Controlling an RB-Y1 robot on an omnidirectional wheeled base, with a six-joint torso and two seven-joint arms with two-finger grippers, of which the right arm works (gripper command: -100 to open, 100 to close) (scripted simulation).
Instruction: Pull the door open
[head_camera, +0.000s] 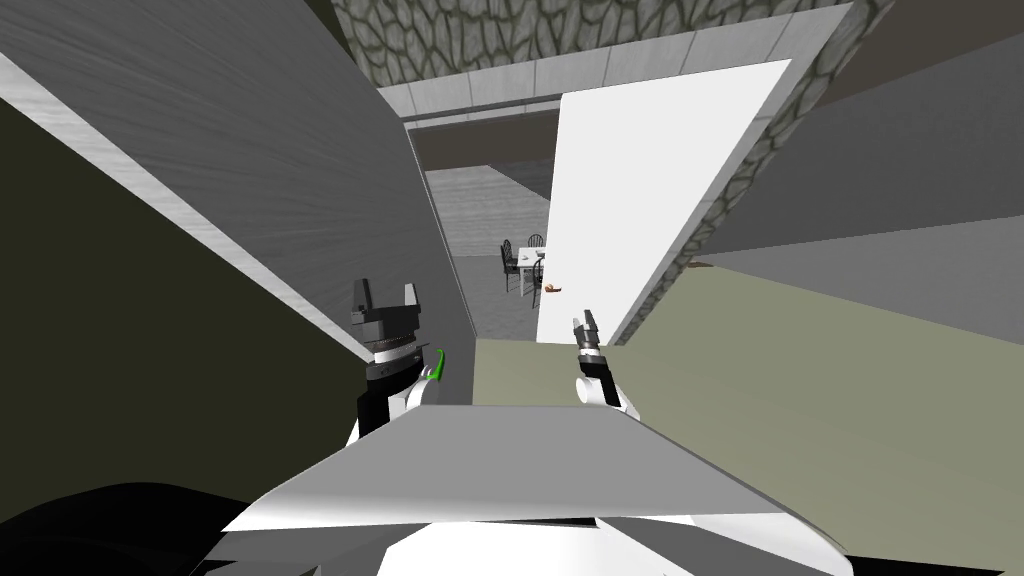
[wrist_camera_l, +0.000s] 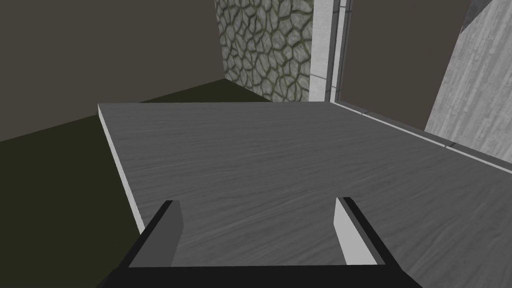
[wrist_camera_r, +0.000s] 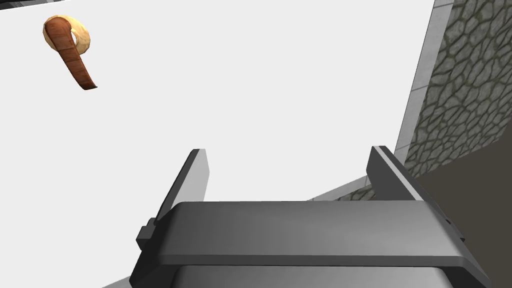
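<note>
Your left gripper (wrist_camera_l: 258, 201): fingers wide, empty, facing a grey wood-grained panel (wrist_camera_l: 280, 145). Plain white door (wrist_camera_r: 250, 75): shut, brown curved lever handle (wrist_camera_r: 70, 57) near its free edge. Your right gripper (wrist_camera_r: 288, 149): wide, empty, facing the door, apart from the handle.

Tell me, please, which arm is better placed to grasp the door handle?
Right. The right gripper is open and faces the white door, with its brown handle near; the left gripper faces a grey surface.
</note>
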